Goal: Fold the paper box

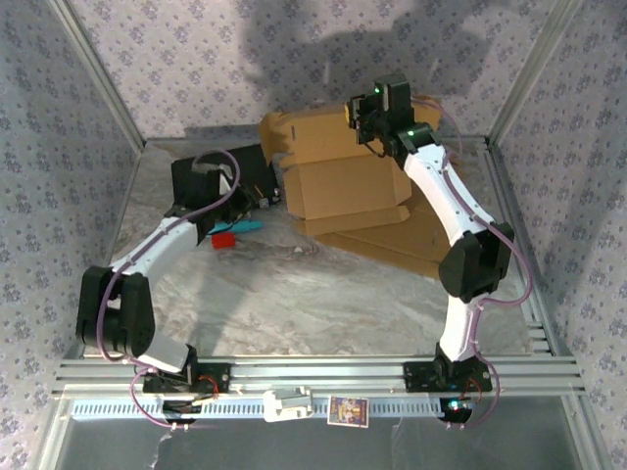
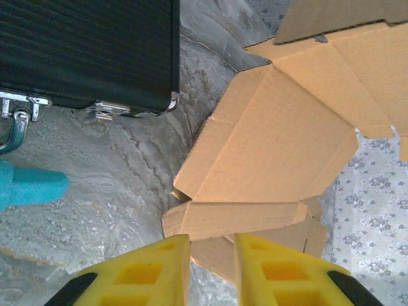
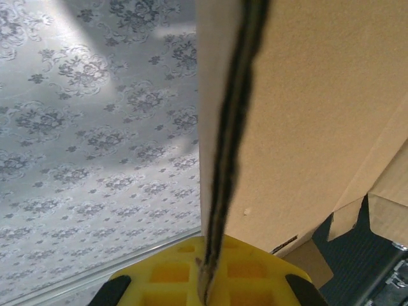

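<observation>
The paper box (image 1: 343, 186) is a flat brown cardboard sheet, partly folded, lying at the back middle of the table with its rear panel raised. In the right wrist view, my right gripper (image 3: 207, 258) is shut on the edge of that raised panel (image 3: 319, 115); from above it sits at the panel's top (image 1: 372, 116). My left gripper (image 1: 216, 201) hovers left of the box by the black case. Its yellow fingers (image 2: 159, 271) stand a little apart with nothing between them, and a folded side flap (image 2: 242, 220) of the box lies just beyond their tips.
A black hard case (image 1: 230, 171) with metal latches (image 2: 105, 109) sits at the back left. A teal object (image 1: 247, 225) and a small red one (image 1: 223, 238) lie in front of it. Patterned walls close in the back and sides. A small card (image 1: 347, 410) rests on the front rail.
</observation>
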Controlling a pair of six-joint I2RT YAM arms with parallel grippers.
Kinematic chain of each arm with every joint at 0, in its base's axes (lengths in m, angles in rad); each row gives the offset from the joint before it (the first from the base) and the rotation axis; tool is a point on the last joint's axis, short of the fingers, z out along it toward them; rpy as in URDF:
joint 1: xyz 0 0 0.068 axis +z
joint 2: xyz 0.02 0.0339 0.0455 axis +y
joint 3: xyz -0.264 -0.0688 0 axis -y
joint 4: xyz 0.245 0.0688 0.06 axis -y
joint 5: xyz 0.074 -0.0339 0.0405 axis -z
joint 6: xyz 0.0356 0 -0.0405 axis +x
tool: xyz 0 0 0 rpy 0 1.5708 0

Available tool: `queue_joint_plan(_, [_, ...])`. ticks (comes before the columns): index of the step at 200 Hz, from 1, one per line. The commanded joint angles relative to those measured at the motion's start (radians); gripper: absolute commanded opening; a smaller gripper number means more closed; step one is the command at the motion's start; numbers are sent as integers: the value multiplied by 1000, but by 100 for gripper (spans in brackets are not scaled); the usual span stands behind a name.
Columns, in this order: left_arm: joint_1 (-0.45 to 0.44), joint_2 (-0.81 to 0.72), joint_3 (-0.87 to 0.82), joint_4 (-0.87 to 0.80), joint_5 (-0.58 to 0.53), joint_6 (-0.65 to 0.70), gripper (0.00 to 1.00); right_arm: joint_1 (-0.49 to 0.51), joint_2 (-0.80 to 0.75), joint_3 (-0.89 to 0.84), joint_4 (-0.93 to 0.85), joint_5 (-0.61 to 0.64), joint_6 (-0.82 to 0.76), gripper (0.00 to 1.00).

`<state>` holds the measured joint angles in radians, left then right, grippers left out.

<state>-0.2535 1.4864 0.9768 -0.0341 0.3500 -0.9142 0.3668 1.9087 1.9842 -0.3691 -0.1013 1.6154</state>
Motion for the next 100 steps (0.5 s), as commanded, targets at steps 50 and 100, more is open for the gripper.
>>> queue_joint_plan(50, [33, 107, -49, 304, 3, -241, 25, 3, -263, -226, -83, 12, 64, 0])
queue_joint_plan(100, [29, 174, -41, 395, 28, -328, 29, 27, -415, -330, -159, 61, 132, 0])
